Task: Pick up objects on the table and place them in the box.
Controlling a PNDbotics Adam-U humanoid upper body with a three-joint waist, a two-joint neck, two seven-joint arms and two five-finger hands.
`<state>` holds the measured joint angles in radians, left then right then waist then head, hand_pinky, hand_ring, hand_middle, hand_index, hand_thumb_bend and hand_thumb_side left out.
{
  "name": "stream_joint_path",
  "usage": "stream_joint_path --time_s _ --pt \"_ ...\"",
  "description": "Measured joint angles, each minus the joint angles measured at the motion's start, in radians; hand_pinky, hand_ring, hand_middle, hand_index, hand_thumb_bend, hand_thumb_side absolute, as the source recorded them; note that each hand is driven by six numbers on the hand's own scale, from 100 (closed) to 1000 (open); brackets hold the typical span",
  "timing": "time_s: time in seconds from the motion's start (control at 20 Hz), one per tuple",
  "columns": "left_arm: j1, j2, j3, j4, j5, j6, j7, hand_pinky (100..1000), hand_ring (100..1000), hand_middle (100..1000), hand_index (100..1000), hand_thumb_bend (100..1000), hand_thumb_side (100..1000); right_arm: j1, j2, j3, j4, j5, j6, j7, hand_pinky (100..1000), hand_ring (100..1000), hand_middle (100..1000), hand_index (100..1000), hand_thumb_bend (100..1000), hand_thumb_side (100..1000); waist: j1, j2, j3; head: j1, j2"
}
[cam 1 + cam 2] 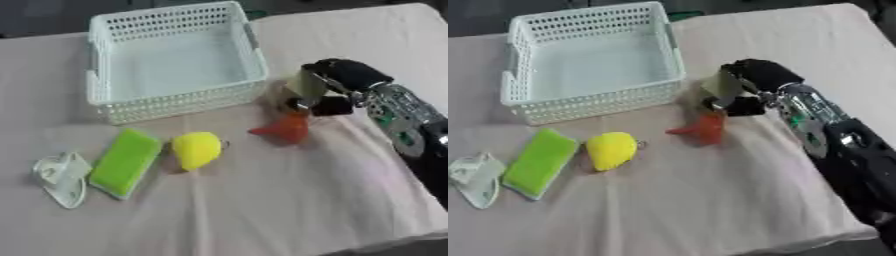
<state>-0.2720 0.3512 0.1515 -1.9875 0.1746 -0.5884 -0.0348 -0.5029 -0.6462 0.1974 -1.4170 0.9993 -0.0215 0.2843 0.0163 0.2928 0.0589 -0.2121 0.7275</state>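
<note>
My right hand [337, 80] comes in from the right, just right of the white perforated box [175, 102], which holds nothing. Its fingers are just behind an orange cone-shaped object [284, 129], whose lower end is at the cloth. Whether that object is lifted I cannot tell. A yellow lemon-like object [197, 149] lies in the middle of the table. Left of it is a green sponge-like block [127, 161], and a clear whitish object [61, 177] lies at the far left. My left hand shows in no view.
A pale pink cloth [289, 200] covers the table, with its front edge at the bottom right. My right forearm [833, 140] stretches along the right side. The box stands at the back left.
</note>
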Motion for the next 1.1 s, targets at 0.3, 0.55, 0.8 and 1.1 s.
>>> stream_joint_path --time_s 0.3,0.55,0.8,1.1 --pt "0.000 0.000 0.000 0.000 -0.001 0.000 0.000 963 945 876 859 100 932 -0.008 0.001 0.000 0.008 0.001 0.000 -0.015 864 879 696 966 487 1000 0.000 0.001 0.003 0.000 -0.003" --pt "0.000 0.000 0.000 0.000 -0.005 0.002 0.002 966 945 876 852 100 926 -0.008 0.001 0.004 0.008 0.001 0.007 -0.038 821 783 608 906 439 1000 0.001 0.002 0.003 -0.001 -0.003" --pt "-0.001 0.000 0.000 0.000 -0.007 0.004 0.005 971 944 874 842 100 918 -0.008 0.001 0.008 0.008 0.006 0.008 -0.051 677 622 591 820 391 961 0.003 0.002 0.002 -0.001 -0.003" --pt "-0.002 0.000 0.000 0.000 -0.008 0.007 0.007 971 943 873 837 100 914 -0.004 0.001 0.008 0.000 0.014 0.008 -0.051 653 573 534 773 364 915 0.003 0.002 0.001 -0.001 -0.004"
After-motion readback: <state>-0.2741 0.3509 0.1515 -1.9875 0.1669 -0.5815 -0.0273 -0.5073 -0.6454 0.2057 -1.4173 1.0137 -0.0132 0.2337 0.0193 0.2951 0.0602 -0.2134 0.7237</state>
